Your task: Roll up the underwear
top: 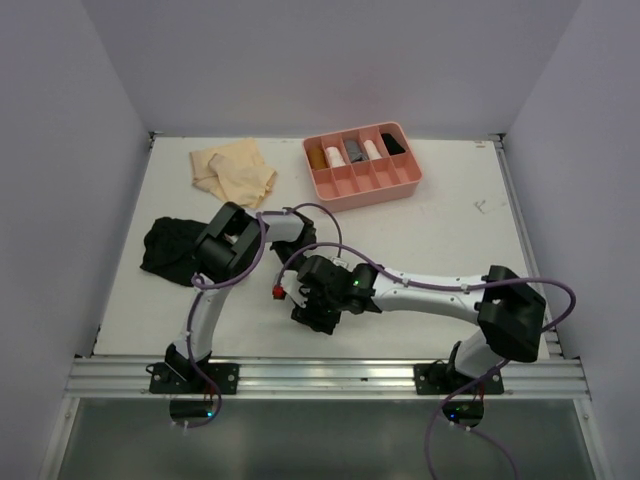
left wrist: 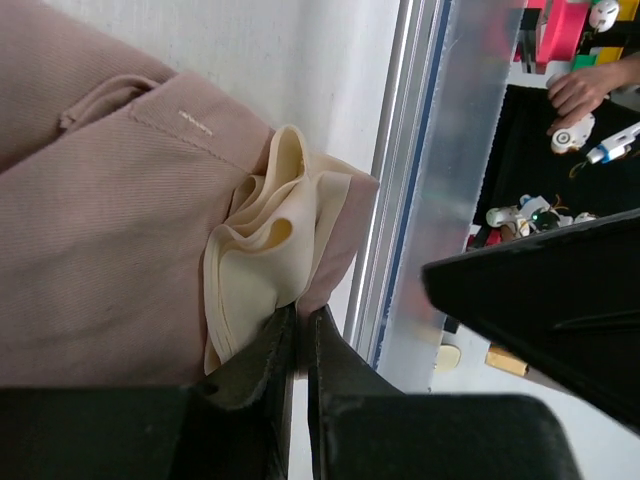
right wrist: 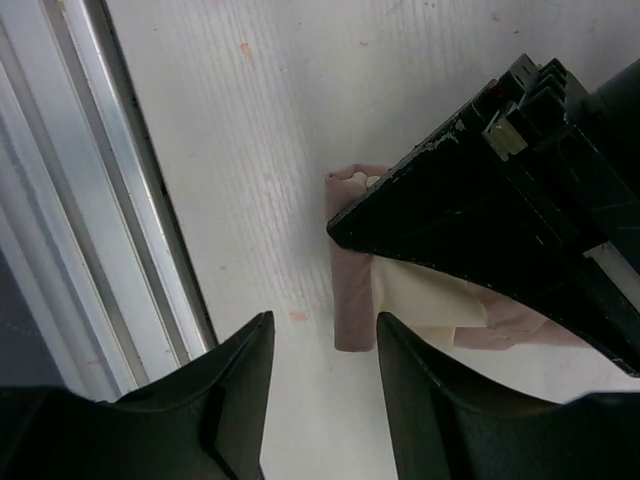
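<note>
Dusty pink underwear (left wrist: 110, 260) lies bunched on the table (right wrist: 250, 130) directly under the left gripper (left wrist: 298, 318). We see that gripper's two dark fingers drawn almost together, nipping the lower edge of the garment's folded cream patch (left wrist: 265, 240) at their tips. The pink cloth spreads away from those fingertips on one side, and the aluminium rail (left wrist: 395, 200) at the table edge runs past on the other.

Our right gripper (right wrist: 322, 330) hovers just beside the same garment with its fingers spread apart and only bare table between them, so it holds nothing. One corner of the pink cloth lies just ahead of one of its fingertips, and the left gripper's black body covers much of the rest. From above, both wrists meet over this spot and hide the garment.

We find the black underwear (top: 168, 248) off to the left of the left gripper, near that arm's elbow. The tan underwear (top: 235, 170) and the pink tray (top: 345, 190) lie well beyond both grippers, toward the back wall.
</note>
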`<state>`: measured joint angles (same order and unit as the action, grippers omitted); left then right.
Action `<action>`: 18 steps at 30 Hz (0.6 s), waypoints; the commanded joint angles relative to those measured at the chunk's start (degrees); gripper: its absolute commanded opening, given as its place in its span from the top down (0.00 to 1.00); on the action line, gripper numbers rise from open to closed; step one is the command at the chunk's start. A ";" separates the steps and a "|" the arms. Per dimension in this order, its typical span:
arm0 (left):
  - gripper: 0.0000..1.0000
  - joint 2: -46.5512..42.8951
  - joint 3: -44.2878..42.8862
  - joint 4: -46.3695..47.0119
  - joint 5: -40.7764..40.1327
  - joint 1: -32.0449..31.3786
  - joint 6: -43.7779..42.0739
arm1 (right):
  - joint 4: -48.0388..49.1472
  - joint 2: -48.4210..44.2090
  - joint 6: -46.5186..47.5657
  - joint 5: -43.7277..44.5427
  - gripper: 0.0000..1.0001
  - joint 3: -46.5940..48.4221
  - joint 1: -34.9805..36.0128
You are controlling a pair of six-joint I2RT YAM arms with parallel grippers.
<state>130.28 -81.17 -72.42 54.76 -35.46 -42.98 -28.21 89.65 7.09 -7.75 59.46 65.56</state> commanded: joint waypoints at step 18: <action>0.88 4.46 -0.57 10.90 -11.17 1.98 -1.58 | 13.18 6.68 3.10 4.14 0.54 -5.50 1.06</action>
<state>131.46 -81.43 -73.06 56.16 -34.61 -41.95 -17.78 96.14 9.04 -4.78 54.39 66.17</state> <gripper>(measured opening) 0.122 0.476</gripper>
